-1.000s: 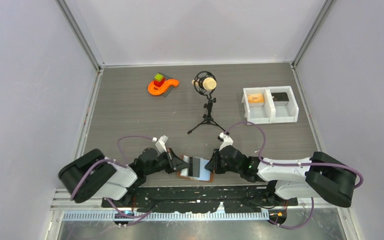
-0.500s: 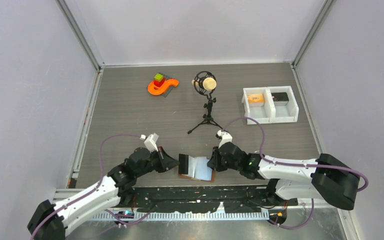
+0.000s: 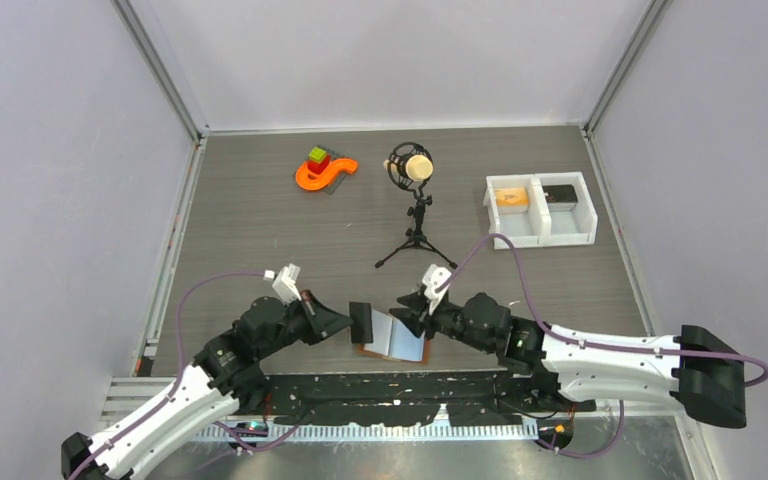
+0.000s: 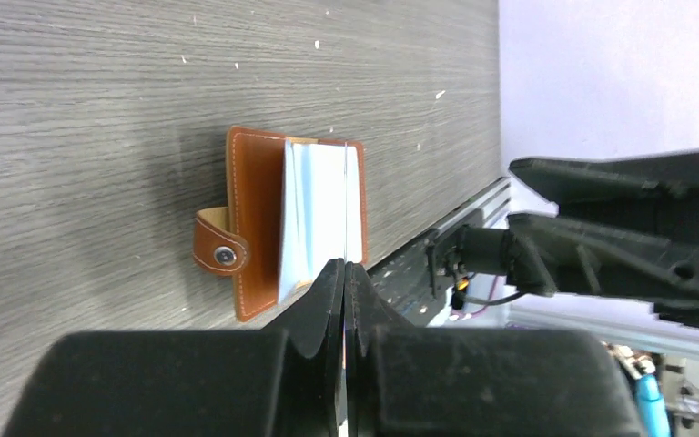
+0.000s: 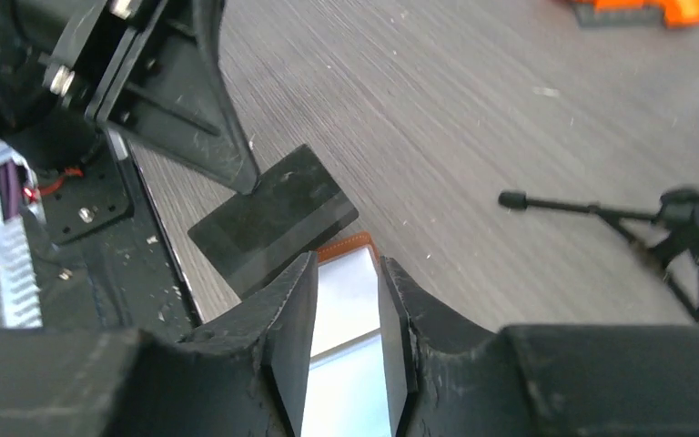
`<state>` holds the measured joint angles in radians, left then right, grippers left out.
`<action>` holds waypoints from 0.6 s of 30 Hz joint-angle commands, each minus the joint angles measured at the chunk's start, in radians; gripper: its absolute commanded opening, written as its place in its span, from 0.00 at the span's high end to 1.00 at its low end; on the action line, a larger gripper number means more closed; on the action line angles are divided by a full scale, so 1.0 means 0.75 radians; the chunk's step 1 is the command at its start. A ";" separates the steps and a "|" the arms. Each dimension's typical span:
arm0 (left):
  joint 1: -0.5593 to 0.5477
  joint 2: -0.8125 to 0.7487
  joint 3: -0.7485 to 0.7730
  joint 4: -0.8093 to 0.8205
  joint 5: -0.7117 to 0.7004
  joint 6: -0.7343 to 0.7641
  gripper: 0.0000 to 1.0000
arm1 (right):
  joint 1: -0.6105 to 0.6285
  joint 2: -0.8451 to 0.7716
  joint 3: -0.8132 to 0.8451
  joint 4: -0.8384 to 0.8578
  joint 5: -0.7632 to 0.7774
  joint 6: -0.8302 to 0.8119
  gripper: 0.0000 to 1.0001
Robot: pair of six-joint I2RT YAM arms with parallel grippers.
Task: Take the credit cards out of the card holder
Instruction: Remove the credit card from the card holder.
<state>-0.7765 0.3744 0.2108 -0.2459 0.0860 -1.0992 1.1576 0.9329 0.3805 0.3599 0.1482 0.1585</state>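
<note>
Grey wood-grain table carries everything. Two arms are bolted at its near edge, the left arm reaching right and the right arm reaching left, so that they meet near the middle of that edge. At the far right stands one white bin with two compartments, something orange in the left one and something dark in the right one. Far centre is one microphone on a black tripod, and to its left one orange S-shaped toy with a green and a red block on it. One brown leather holder lies open and flat at the near middle between the two grippers. Its pale blue inside faces up, and its snap tab sticks out from one edge. The left gripper has its fingers pressed together on one black card, held in the air just left of the holder and clear of it. The right gripper hangs over the holder's far end with its fingers a narrow gap apart, the pale lining showing between them. A second ago the card lay against the holder. Since then the left arm has lifted the card up and a little to the left. The right gripper has shifted left and farther away, and the holder has kept its place.
</note>
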 commanded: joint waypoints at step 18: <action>0.007 -0.277 -0.017 -0.029 -0.070 -0.495 1.00 | 0.560 0.470 -0.143 0.985 0.488 -1.364 0.43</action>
<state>-0.7765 0.1841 0.2050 -0.2672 0.0448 -1.4292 1.5425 1.2057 0.2379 0.8745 0.3679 -0.6857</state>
